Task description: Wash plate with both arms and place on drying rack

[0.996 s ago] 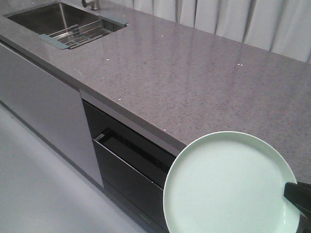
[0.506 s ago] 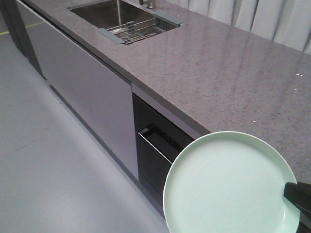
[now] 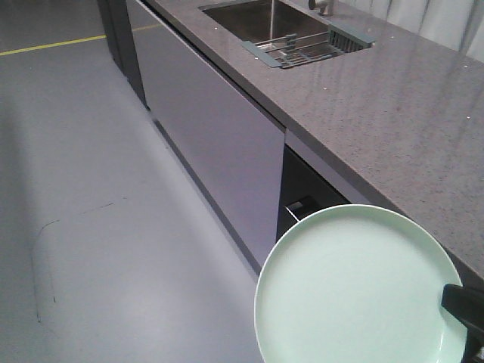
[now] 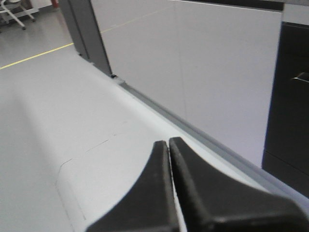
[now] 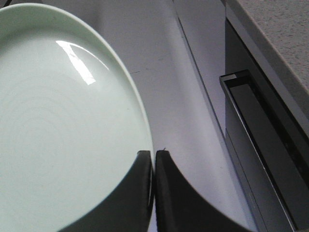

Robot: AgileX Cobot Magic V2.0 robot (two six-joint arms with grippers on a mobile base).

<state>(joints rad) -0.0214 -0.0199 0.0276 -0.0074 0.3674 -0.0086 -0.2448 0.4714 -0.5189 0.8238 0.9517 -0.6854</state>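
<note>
Evidently the carry step: right gripper [image 5: 154,154] pinches the plate [image 3: 355,287] by its rim, left gripper [image 4: 169,143] clenched on nothing; next, carry it farther down the aisle.

A grey speckled countertop [image 3: 393,106] runs along the right, with a steel sink [image 3: 242,17] sunk into its far end. The drying rack [image 3: 302,51] lies across the sink's nearer part, its grey-blue end bars at the rim. Below, the pale grey floor [image 3: 113,212] bears a yellow line [image 3: 45,47].
</note>
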